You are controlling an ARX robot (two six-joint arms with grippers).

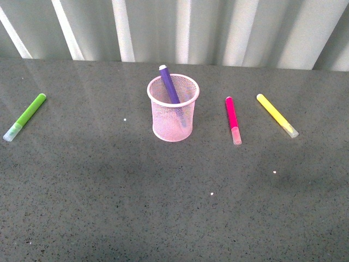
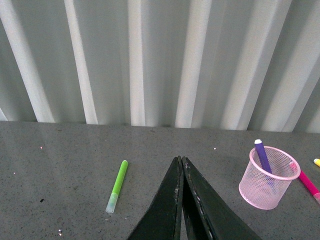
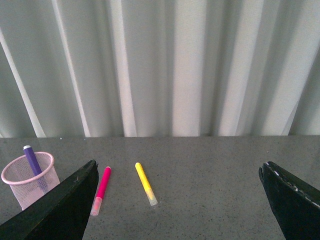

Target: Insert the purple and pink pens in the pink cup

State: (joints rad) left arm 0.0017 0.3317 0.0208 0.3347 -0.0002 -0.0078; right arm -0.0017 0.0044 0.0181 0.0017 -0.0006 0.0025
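In the centre of the front view, the pink cup (image 1: 163, 123) stands on the grey surface (image 1: 109, 207) with the purple pen (image 1: 169, 84) leaning inside it. The pink pen (image 1: 232, 117) lies flat to its right, not touching it. The left hand (image 2: 181, 159) is pressed closed on nothing, and the right hand (image 3: 180, 165) gapes wide and empty.

Purple pen (image 3: 34, 164) in cup (image 3: 17, 191), pink pen (image 3: 101, 190) outside

Probably a lab test bench: bare speckled grey tabletop (image 1: 163, 207), pale curtain (image 1: 218, 27) behind.
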